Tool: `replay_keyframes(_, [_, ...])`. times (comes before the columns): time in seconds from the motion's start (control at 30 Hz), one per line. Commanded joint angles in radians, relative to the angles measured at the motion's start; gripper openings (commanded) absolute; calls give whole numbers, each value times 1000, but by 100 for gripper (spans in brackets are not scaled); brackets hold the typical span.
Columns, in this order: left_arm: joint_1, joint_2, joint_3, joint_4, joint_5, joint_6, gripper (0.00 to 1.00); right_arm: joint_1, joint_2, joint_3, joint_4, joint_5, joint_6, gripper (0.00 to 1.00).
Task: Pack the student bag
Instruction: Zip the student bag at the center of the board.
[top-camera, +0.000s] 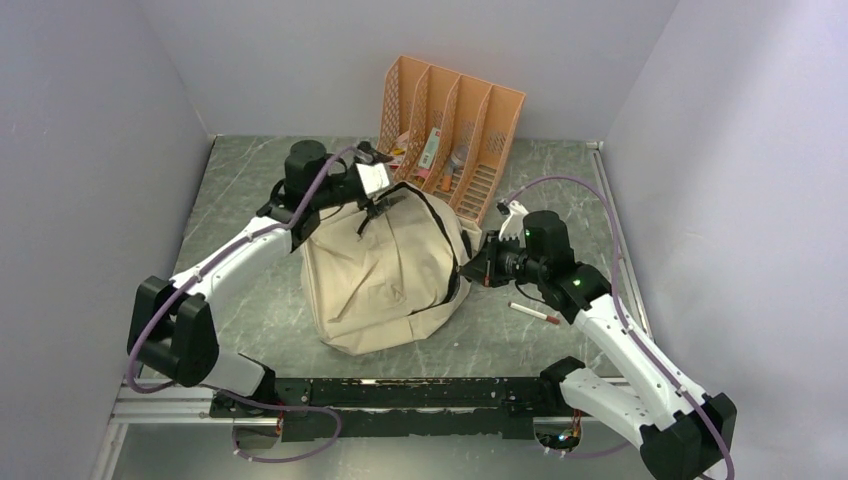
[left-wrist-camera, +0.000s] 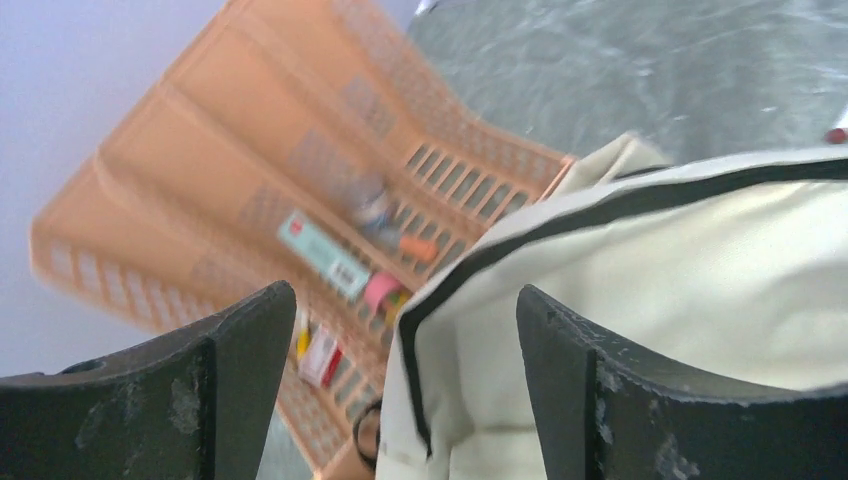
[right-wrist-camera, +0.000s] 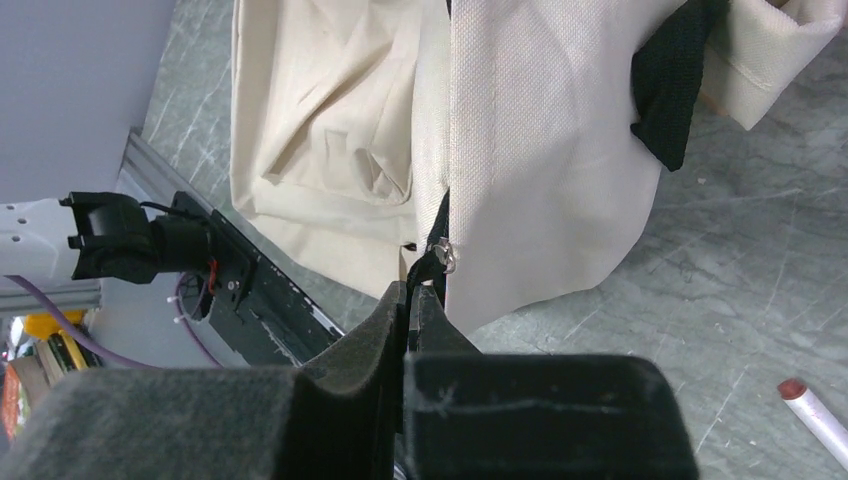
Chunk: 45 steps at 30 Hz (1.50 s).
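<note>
Student bag (top-camera: 385, 265): left end effector (left-wrist-camera: 400, 300) wide above; right end effector (right-wrist-camera: 410, 297) tight on zipper (right-wrist-camera: 440, 255)

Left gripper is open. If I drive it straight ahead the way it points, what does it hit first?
Most likely the student bag: its black-zippered edge sits right ahead of the open left gripper. The orange file organizer stands just behind, to the left; the gap between them is unclear.

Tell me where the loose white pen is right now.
In the top view, the pen lies on the table, right of the student bag and just on the near side of the right tool.
</note>
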Motion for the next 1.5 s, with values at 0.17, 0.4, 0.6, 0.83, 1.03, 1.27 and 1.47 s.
replay_keyframes(0.17, [-301, 135, 236, -523, 88, 616, 84, 4, -8, 7, 54, -14, 17, 0])
replay_keyframes(0.4, [-391, 239, 339, -670, 20, 730, 78, 4, -29, -4, 50, -11, 22, 0])
replay_keyframes(0.6, [-410, 270, 362, -690, -21, 743, 68, 4, -32, -11, 58, -14, 28, 0])
replay_keyframes(0.83, [-415, 288, 375, -653, -86, 712, 52, 4, -29, -9, 52, -15, 20, 0])
replay_keyframes(1.03, [-413, 321, 425, -648, -95, 656, 20, 4, -29, -5, 50, -18, 19, 0])
replay_keyframes(1.27, [-415, 297, 474, -625, -124, 553, 5, 4, -46, 35, 57, -1, 27, 0])
replay_keyframes(1.47, [-415, 177, 490, -492, -148, 380, 5, 4, -93, 112, 134, 110, 49, 0])
